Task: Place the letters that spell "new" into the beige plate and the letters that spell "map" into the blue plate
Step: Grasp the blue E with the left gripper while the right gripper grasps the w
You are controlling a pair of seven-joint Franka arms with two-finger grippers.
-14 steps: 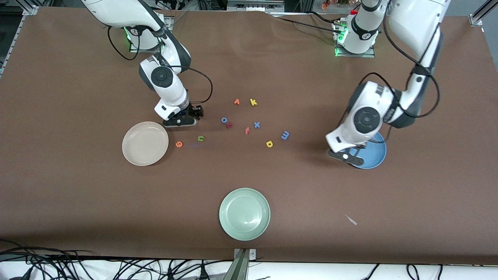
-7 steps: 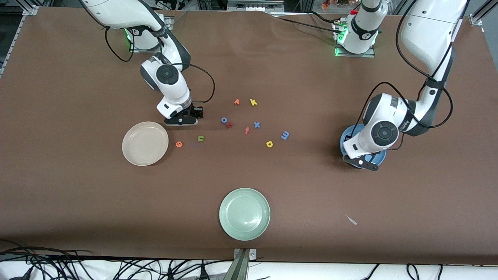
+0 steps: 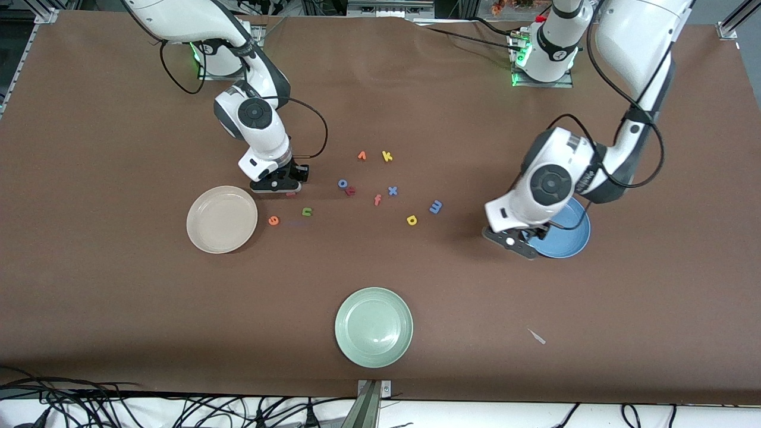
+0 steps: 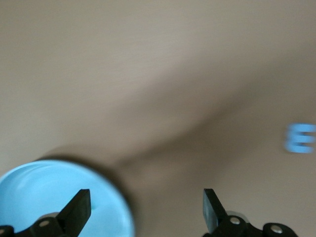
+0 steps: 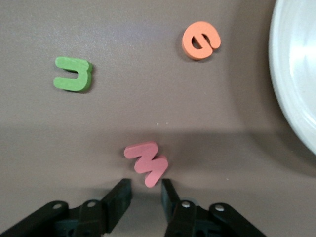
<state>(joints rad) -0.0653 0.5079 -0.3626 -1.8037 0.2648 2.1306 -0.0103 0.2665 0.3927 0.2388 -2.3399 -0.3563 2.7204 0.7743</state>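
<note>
We see the right gripper narrowed just beside the w; the left gripper, wide, straddles the blue plate rim.

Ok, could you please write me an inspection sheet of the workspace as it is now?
Surface: brown table; one pale scrap near the camera's edge.
Job's things: beige plate holds nothing; blue plate partly hidden by the left arm; orange e and green n beside the beige plate; pinkish w; blue m and yellow a mid-table; teal p not seen.
Clutter: green plate; orange v, yellow k, blue o, dark red letter, orange f, blue x.
Grippers: left gripper open, over the blue plate's rim; right gripper low at the w.
Cables: black cables on both arms; loose bundle off the table.
Surroundings: metal frame.
</note>
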